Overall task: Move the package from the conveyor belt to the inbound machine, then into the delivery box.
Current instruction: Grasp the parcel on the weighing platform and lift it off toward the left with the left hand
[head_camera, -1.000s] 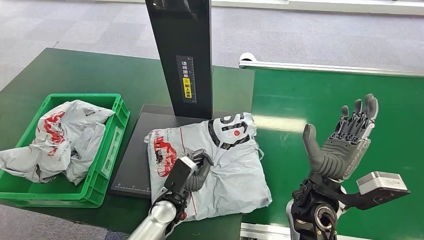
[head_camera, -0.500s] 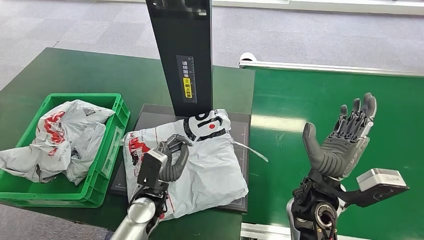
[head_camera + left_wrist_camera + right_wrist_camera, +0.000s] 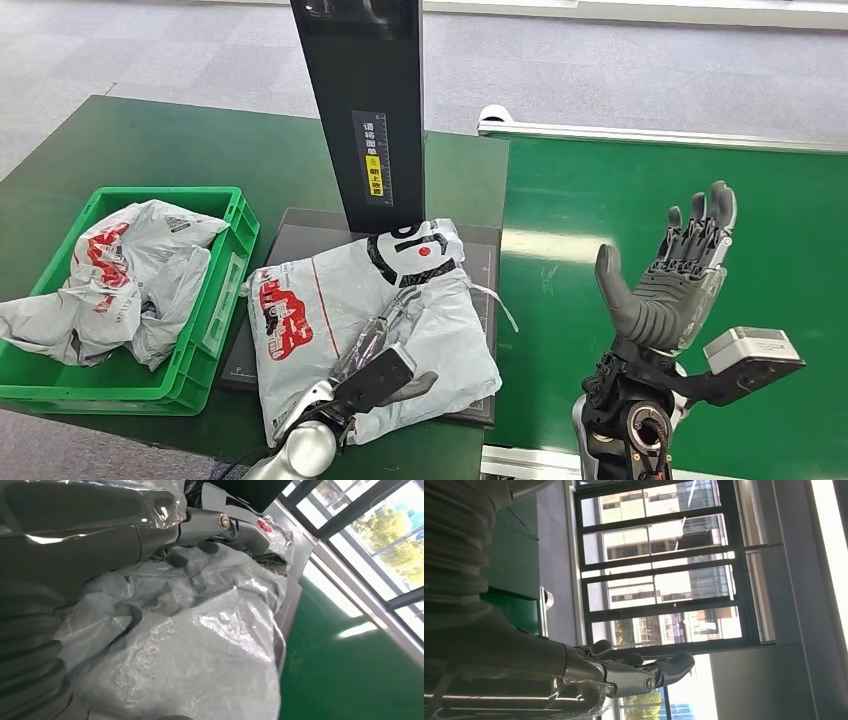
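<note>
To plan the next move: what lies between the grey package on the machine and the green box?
Head view: only a bare strip of the machine's black plate separates package and box.

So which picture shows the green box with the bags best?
The head view: the green box sits whole beside the black platform, holding grey bags. The left wrist view shows crinkled package plastic instead; the right wrist view shows windows.

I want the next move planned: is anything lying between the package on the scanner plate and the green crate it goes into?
Nothing visible stands between them. The package lies on the black plate with the left hand on it, and the crate sits right beside the plate. But another grey bag already fills much of the crate.
</note>
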Controlling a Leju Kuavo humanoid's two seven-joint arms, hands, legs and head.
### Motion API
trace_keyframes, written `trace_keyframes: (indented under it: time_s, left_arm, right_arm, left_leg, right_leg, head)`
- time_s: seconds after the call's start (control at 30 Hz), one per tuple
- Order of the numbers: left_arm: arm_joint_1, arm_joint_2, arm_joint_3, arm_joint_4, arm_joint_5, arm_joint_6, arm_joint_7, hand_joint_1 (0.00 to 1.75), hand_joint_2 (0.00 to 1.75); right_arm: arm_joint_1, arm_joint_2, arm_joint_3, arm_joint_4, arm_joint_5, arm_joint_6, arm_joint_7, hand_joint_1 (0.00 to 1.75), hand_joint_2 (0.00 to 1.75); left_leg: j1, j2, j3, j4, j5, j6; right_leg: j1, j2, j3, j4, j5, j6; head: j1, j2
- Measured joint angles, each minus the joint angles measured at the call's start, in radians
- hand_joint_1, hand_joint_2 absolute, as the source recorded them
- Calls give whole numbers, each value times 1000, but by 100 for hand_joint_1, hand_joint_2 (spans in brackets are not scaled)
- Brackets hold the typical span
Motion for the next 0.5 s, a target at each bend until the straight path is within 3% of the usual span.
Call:
trace_keyframes:
  time_s: [0.1,0.17,0.23,0.3,0.5]
  left_arm:
    - [-7,0,-22,22,-139,72,51,0,175]
    - [-15,0,-39,40,-239,119,92,69,175]
    - [-23,0,-55,59,-323,155,126,156,175]
    - [-27,-1,-63,75,-375,176,141,175,175]
    - [-30,-6,-61,88,-430,196,136,175,175]
  right_arm:
    - [3,1,-5,0,5,5,5,0,175]
    - [5,3,-8,0,9,10,8,0,175]
    - [8,6,-12,-1,14,17,11,0,175]
    - [10,9,-20,-1,19,25,13,0,175]
    - [16,19,-43,-5,31,42,15,0,175]
  left_leg:
    - [0,0,0,0,0,0]
    - [0,0,0,0,0,0]
    - [0,0,0,0,0,0]
    - [0,0,0,0,0,0]
    - [0,0,0,0,0,0]
  right_leg:
    - [0,0,0,0,0,0]
    - [0,0,0,0,0,0]
    - [0,0,0,0,0,0]
    - [0,0,0,0,0,0]
    - [0,0,0,0,0,0]
  head:
    - [0,0]
    - [0,0]
    - [0,0]
    - [0,0]
    - [0,0]
